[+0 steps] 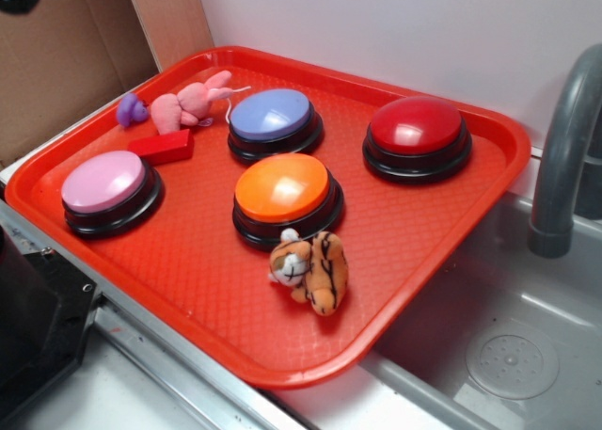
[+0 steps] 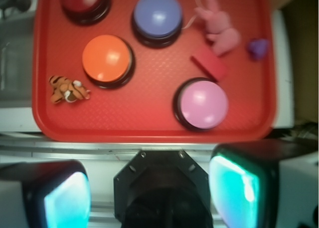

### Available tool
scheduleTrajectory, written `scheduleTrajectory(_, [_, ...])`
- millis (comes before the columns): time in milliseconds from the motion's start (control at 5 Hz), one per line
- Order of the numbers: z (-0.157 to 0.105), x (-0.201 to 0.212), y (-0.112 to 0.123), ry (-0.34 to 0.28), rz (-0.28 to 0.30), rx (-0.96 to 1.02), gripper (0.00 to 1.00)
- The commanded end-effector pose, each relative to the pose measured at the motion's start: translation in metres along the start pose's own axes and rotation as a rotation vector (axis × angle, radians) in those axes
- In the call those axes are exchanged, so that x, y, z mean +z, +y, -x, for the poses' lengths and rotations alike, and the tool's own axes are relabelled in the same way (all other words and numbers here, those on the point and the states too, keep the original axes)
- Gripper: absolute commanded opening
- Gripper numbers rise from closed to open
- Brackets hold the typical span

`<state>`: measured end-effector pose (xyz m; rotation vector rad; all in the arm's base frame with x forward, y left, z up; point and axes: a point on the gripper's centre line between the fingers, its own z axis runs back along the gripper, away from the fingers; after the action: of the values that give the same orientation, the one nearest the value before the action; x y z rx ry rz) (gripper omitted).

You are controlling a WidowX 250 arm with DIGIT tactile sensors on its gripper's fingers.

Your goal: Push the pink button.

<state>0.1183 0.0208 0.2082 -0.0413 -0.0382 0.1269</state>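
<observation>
In the exterior view, the round light-pink domed plastic button on its black base is sitting at the near left of the red plastic tray, just beside a small red block; the arm is barely showing. In the wrist view, the gripper is hovering off the tray's near edge, fingers spread wide and holding nothing, the pink button lying ahead and slightly right.

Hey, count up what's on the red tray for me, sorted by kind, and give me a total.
Domed buttons: 4, namely pink button, lavender-blue button, orange button, red button
Plush toys: 2, namely pink plush, tiger plush
Red block: 1
Small purple object: 1
Total: 8
</observation>
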Motion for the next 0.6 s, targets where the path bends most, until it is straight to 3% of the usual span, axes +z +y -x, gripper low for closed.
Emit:
scheduleTrajectory(0, [-0.015, -0.038, 0.051, 0.035, 0.007, 0.092, 1.0])
scheduleTrajectory(200, [-0.038, -0.068, 0.06, 0.038, -0.034, 0.027, 1.0])
scheduleTrajectory(400, [-0.044, -0.105, 0.062, 0.04, -0.122, -0.082, 1.0])
